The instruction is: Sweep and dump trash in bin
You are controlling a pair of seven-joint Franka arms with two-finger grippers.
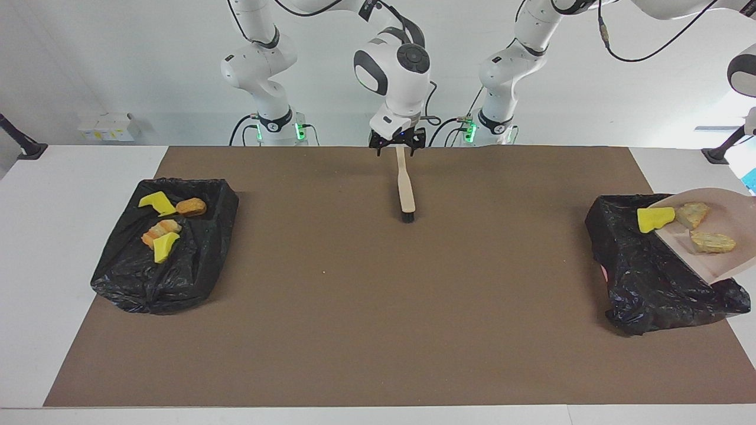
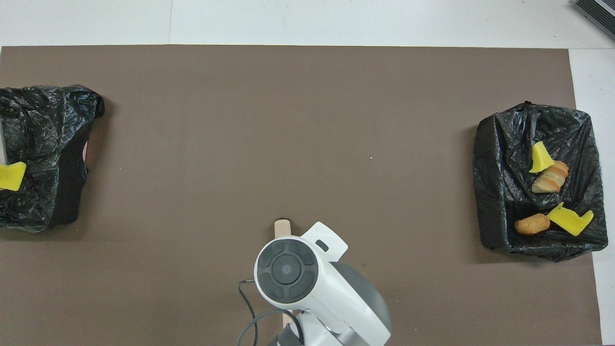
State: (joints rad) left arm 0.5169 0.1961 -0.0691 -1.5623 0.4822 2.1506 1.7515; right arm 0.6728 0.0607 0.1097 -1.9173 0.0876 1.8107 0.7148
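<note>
Your right gripper (image 1: 398, 146) hung spread above the brush (image 1: 405, 190) handle at the mat's robot-side edge; your left gripper was out of view, shut.

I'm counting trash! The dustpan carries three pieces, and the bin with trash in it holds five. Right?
No: that bin holds four, two yellow sponge chunks and two pastries, as the overhead view shows. The dustpan does carry three.

High facing camera, steep overhead camera, both sharing brown mat (image 1: 378, 307)
</note>
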